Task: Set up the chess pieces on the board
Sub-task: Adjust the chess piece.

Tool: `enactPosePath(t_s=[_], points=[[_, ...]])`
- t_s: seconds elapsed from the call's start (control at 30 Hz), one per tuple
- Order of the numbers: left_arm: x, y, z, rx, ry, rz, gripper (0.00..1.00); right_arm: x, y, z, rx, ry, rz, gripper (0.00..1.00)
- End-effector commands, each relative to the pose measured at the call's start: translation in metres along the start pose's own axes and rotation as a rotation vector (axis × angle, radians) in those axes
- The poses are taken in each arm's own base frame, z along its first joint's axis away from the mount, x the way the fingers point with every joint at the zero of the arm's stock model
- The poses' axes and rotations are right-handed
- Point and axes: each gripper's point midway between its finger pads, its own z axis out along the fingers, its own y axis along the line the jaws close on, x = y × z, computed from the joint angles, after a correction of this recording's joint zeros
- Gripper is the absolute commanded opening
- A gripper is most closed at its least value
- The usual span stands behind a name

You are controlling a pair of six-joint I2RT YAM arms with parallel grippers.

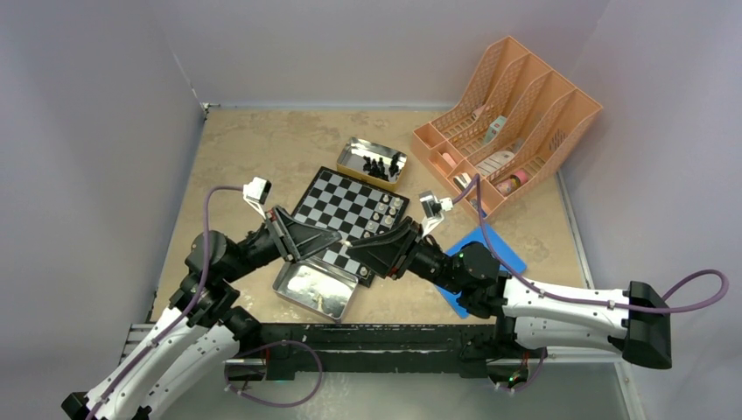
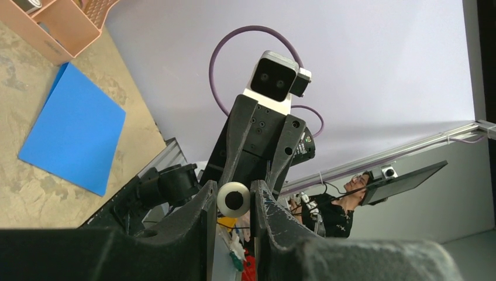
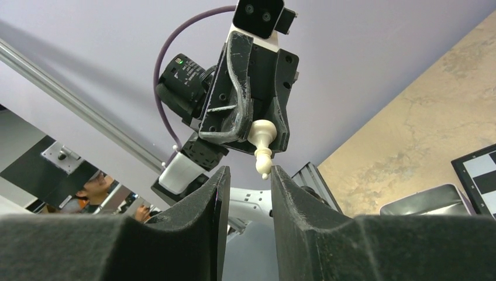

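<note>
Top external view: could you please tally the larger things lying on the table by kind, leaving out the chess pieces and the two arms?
metal tins: 2
chessboard: 1
blue flat square: 1
orange file rack: 1
Total: 5

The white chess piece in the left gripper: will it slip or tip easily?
Probably stiff and light: the white chess piece looks small and solid. Its smooth rounded body may slip, as the left gripper pinches only its base. Tall over a narrow base, it could tip on the board.
</note>
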Motion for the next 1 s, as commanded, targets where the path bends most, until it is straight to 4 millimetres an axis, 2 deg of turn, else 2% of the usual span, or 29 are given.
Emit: enactPosePath(t_s=[0.0, 0.27, 0.43, 0.7, 0.9, 0.97], points=[[0.003, -0.002, 0.003, 0.03, 0.03, 0.001, 0.0, -0.036, 0.043, 0.01, -0.131, -0.11, 0.033, 0.33], [0.004, 0.003, 0.001, 0.018, 0.023, 0.002, 0.0, -0.046, 0.047, 0.007, -0.149, -0.164, 0.044, 0.22], [0.006, 0.005, 0.001, 0.017, 0.029, -0.007, 0.0, -0.054, 0.049, 0.009, -0.145, -0.193, 0.033, 0.25], [0.007, -0.002, 0.003, 0.04, 0.05, -0.012, 0.0, -0.051, 0.055, 0.015, -0.186, -0.182, 0.063, 0.27], [0.008, -0.003, 0.001, 0.042, 0.046, -0.014, 0.0, -0.06, 0.059, 0.013, -0.2, -0.219, 0.06, 0.19], [0.009, -0.002, 0.0, 0.038, 0.051, -0.015, 0.0, -0.063, 0.061, 0.011, -0.204, -0.231, 0.061, 0.12]])
